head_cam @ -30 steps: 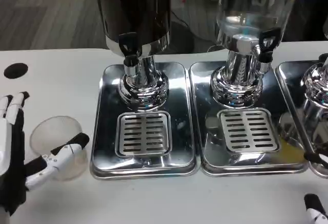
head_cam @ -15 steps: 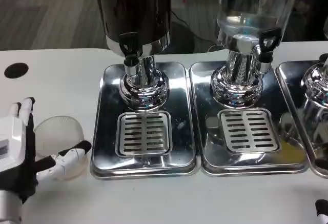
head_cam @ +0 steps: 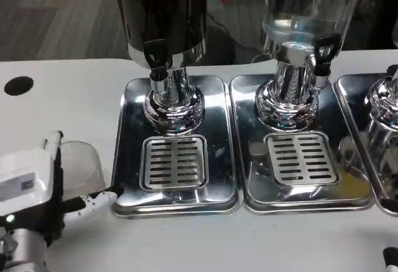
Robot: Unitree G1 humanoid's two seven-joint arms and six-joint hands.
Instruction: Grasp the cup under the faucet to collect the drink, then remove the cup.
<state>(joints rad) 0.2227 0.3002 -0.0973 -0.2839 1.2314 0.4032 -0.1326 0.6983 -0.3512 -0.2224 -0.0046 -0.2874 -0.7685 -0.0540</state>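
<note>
- The left hand point(head_cam: 37, 188) was seen at the lower left, white back up; its fingers were closing around the clear plastic cup point(head_cam: 84, 163), one fingertip point(head_cam: 102, 198) reaching past the cup's front toward the tray edge; the cup was judged not yet gripped.
- The cup was stood on the white table point(head_cam: 68, 98), just left of the left drip tray point(head_cam: 174, 154); it was not under any faucet.
- The dark dispenser point(head_cam: 165, 10) was mounted over the left tray, its faucet point(head_cam: 157, 57) above the slotted grate point(head_cam: 175, 162); nothing was placed on the grate.
- The clear dispenser point(head_cam: 308, 7) was seen over the middle tray point(head_cam: 301, 160).
- Only a dark sliver of the right hand point(head_cam: 390, 256) was caught at the lower right corner; its grip could not be told.
</note>
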